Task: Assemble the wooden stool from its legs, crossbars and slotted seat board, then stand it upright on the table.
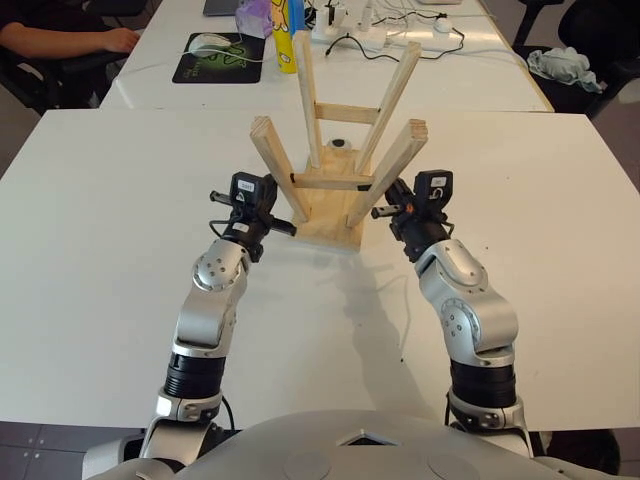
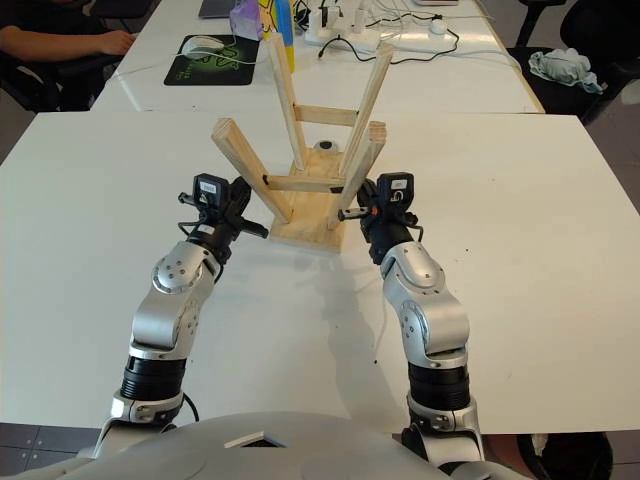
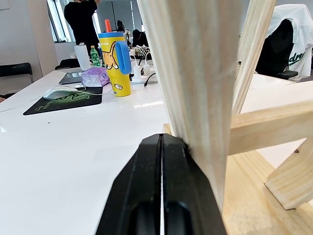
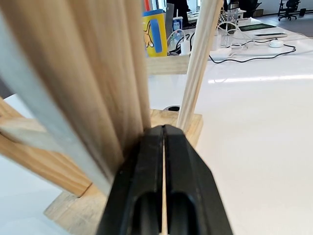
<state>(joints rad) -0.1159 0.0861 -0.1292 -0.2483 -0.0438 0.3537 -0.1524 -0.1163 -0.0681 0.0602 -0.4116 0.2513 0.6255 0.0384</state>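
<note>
From where I stand, the stool (image 1: pixel 335 180) sits upside down on the white counter (image 1: pixel 100 220), just above the middle of the head camera's frame. Its one seat board (image 1: pixel 325 228) lies flat on the surface and its four legs (image 1: pixel 275 160) point up and splay outward. I count two crossbars: one (image 1: pixel 330 182) joining the nearer pair of legs, another (image 1: pixel 346 112) higher in the frame joining the farther pair. The left end effector (image 1: pixel 285 228) is partway up the near-left leg, its two fingers clenched together with nothing between them. The right end effector (image 1: pixel 385 212) is partway up the near-right leg (image 1: pixel 395 165), likewise clenched on nothing. Whether either tip touches the wood, I cannot tell. On a second counter (image 1: pixel 480 80) along the top of the frame stand one yellow cup (image 1: pixel 286 45) and one dark mouse pad (image 1: pixel 215 60).
</note>
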